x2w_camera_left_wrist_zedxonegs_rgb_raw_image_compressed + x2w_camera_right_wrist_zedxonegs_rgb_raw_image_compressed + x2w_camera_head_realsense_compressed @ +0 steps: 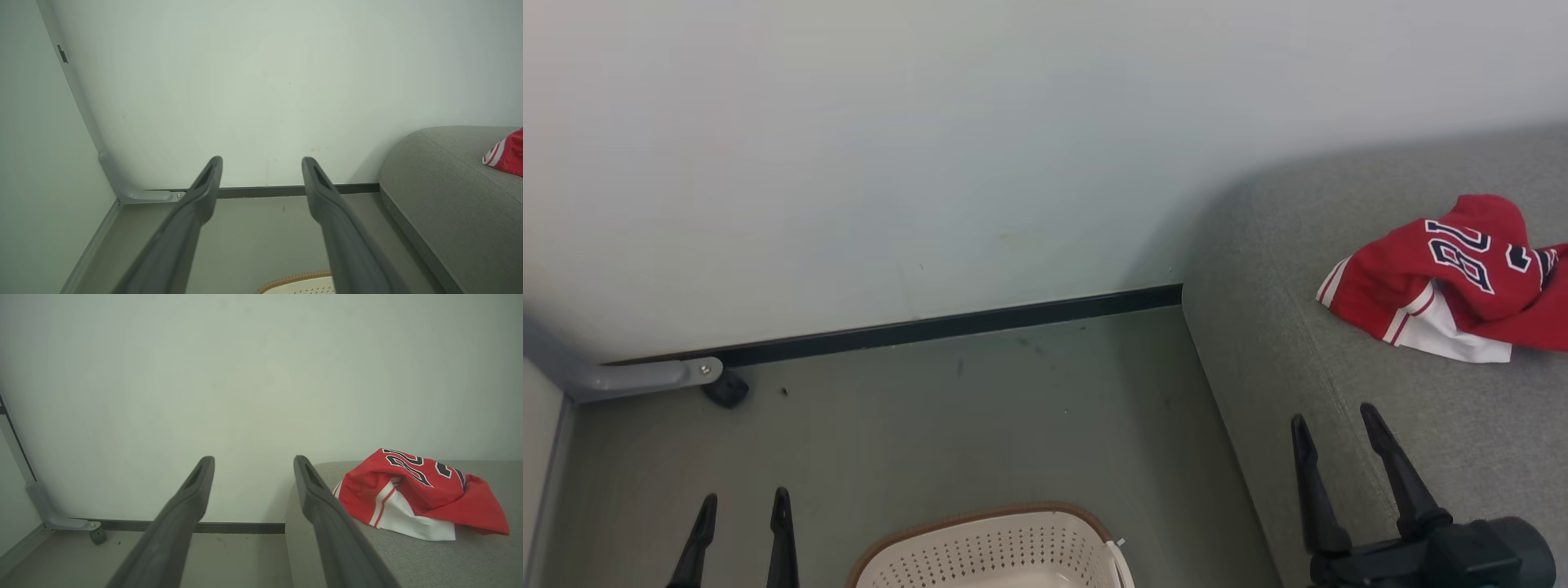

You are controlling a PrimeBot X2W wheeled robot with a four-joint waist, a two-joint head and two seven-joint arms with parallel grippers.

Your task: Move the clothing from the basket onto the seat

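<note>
The clothing [1454, 278] lies on the seat [1298, 367], and the left gripper [747, 496] and right gripper [1333, 415] are spread wide, empty.

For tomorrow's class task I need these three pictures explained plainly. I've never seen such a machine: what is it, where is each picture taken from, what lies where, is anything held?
It is a wheeled robot with two arms, each ending in a two-fingered end effector. One picture looks down from its head: left end effector at lower left, right end effector at lower right. The other two come from wrist cameras looking along each arm's end effector. A red jersey lies crumpled on the grey seat. The basket stands on the floor beside it. Both end effectors are open and hold nothing.
</note>
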